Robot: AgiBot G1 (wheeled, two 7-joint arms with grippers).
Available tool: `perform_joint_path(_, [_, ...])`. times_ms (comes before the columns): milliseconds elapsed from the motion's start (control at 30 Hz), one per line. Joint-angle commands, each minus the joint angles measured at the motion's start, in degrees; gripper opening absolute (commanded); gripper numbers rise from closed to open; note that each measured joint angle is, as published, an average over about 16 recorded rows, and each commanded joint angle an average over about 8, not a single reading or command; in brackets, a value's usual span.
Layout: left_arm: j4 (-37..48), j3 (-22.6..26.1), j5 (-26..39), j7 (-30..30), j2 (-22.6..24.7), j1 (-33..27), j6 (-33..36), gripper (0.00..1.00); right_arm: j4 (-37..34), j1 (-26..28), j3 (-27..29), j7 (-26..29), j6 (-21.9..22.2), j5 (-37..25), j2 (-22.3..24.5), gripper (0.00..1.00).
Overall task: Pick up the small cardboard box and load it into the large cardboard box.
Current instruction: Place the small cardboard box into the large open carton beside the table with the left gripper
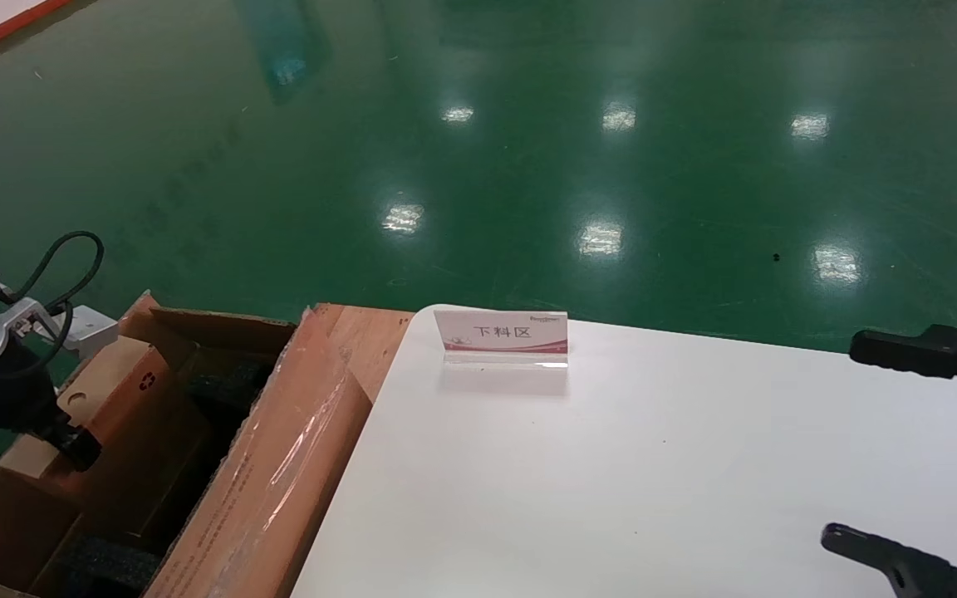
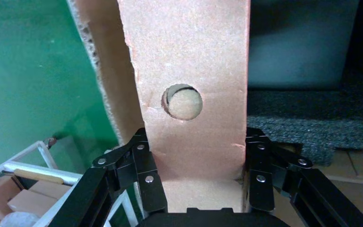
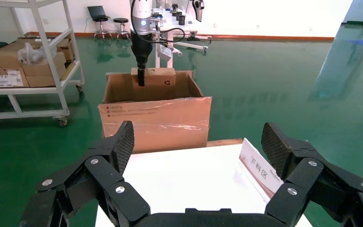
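Small cardboard box (image 1: 125, 390) inside large cardboard box (image 1: 279, 465)

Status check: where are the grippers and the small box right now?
Left gripper shut on small box, over the large box. Box partly inside, not released. Right gripper open, idle above the white table. Black foam below.

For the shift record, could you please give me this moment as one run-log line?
left gripper: shut on small cardboard box, inside large cardboard box | right gripper: open, idle over white table
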Motion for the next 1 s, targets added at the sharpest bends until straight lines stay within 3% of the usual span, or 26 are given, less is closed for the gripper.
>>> perform_joint_path(33, [-0.12,0.02,0.03,-0.05,-0.03,-0.09,0.02,1.0,0.0,0.0,0.0,0.0,0.0,0.0,0.0,1.0])
perform_joint_path(1000, [-0.8,0.09,0.62,-0.19,0.0,-0.46,-0.16,1.0,-0.02,0.01,-0.01,-0.01,0.0,0.0,0.0,1.0])
